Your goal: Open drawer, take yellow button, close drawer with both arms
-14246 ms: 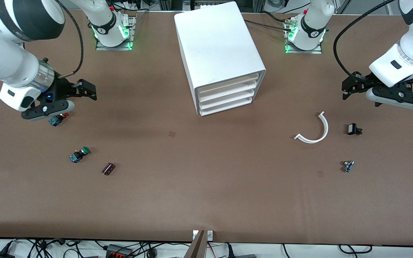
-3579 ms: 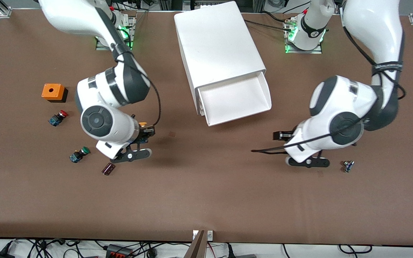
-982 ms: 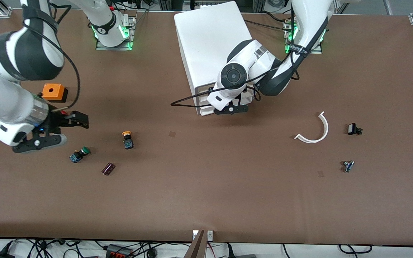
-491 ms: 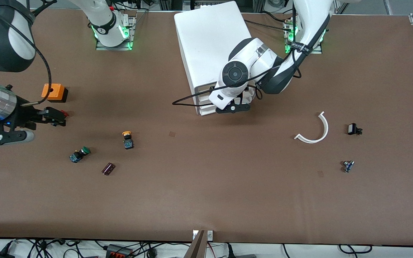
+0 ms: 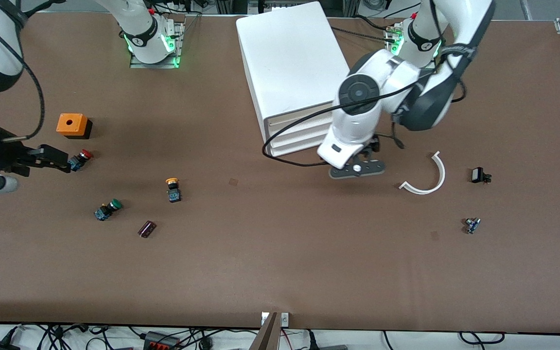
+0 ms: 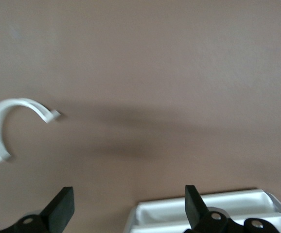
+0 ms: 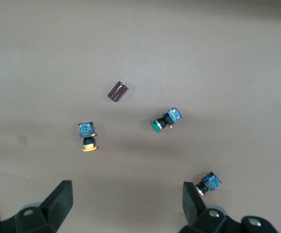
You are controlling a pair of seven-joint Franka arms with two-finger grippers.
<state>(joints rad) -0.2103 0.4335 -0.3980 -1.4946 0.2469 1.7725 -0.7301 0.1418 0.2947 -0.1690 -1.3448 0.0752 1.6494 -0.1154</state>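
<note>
The white cabinet (image 5: 292,58) stands at mid-table with all its drawers pushed in; the uppermost drawer (image 5: 292,118) sits flush. The orange-capped button (image 5: 173,188) lies on the bare table toward the right arm's end, nearer the front camera than the cabinet; the right wrist view shows the button (image 7: 87,138) too. My left gripper (image 6: 128,204) hangs open and empty over the table just off the cabinet's front corner (image 6: 203,213); the left gripper (image 5: 358,168) is mostly hidden under its wrist. My right gripper (image 5: 57,159) is open and empty beside the red-capped button (image 5: 80,158).
An orange box (image 5: 72,125), a green-capped button (image 5: 109,209) and a dark cylinder (image 5: 147,228) lie toward the right arm's end. A white curved piece (image 5: 427,176) and two small dark parts (image 5: 479,175) (image 5: 472,225) lie toward the left arm's end.
My left gripper has pulled away from the drawer fronts, out over the table beside the cabinet. My right arm has drawn back toward its end of the table. The button has not moved.
</note>
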